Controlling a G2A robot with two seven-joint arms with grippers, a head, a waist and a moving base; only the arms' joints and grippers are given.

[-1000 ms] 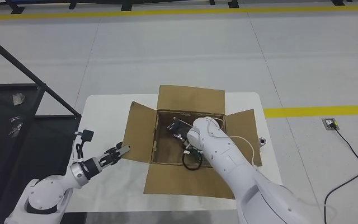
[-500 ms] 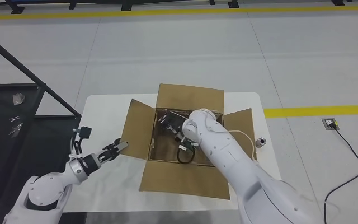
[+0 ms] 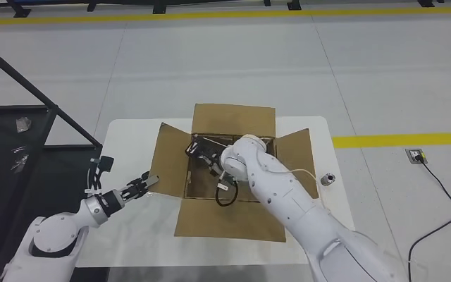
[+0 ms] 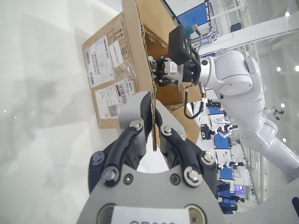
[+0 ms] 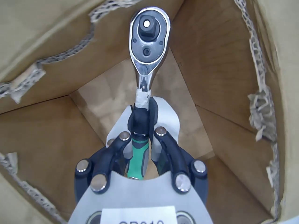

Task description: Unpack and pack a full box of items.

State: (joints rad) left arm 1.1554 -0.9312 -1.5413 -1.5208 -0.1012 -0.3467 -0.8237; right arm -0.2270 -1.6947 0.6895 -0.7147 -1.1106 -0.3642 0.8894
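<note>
- The cardboard box (image 3: 229, 220) sits in the middle of the white worktop (image 3: 127, 141) with all four flaps folded outward.
- A ratchet wrench (image 5: 149, 40) with a chrome head and a green handle is inside the box, held above its floor with the head pointing toward a bottom corner.
- The right gripper (image 5: 143, 115) is down inside the box, its fingers (image 5: 154, 110) closed narrow on the wrench's shaft just above the green handle.
- The box's left flap (image 4: 140, 47) sticks out toward the left arm, and its corrugated edge runs between that arm's fingers (image 4: 133, 113).
- The left gripper (image 4: 151, 110) is at the flap's outer edge, well above the worktop, with its fingers pinched tight on the cardboard.
- A small metal cylinder (image 3: 325, 179) stands on the worktop to the right of the box, near the right flap but not touching it.
</note>
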